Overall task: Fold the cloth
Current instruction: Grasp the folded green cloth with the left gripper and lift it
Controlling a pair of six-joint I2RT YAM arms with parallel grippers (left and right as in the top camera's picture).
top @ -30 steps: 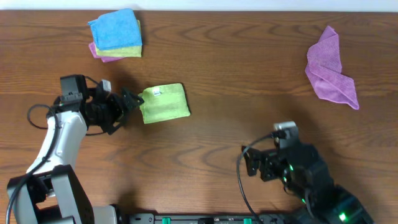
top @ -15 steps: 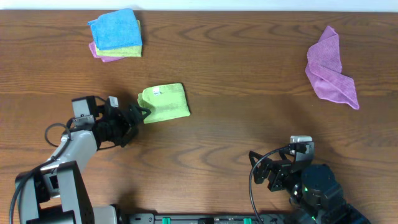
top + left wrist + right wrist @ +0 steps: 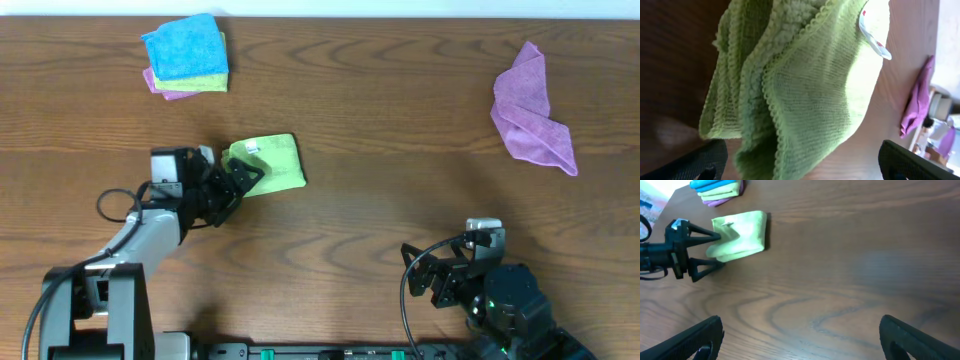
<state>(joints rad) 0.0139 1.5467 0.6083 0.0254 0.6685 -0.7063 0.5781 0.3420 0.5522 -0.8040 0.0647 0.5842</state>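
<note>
the cloth [image 3: 268, 165] lies folded in a small layered rectangle on the tabletop [image 3: 400, 170], left of centre. its white tag [image 3: 250, 150] shows on top near the left edge. my left jaws are released and spread wide at that left edge, with the stacked hems between the two fingers. whether either finger touches the fabric i cannot tell. my right jaws are also released, grasping nothing, over bare wood near the front edge and well apart from the cloth. a blue-topped folded stack [image 3: 185, 52] sits far left. a purple cloth [image 3: 533, 105] lies crumpled far right.
</note>
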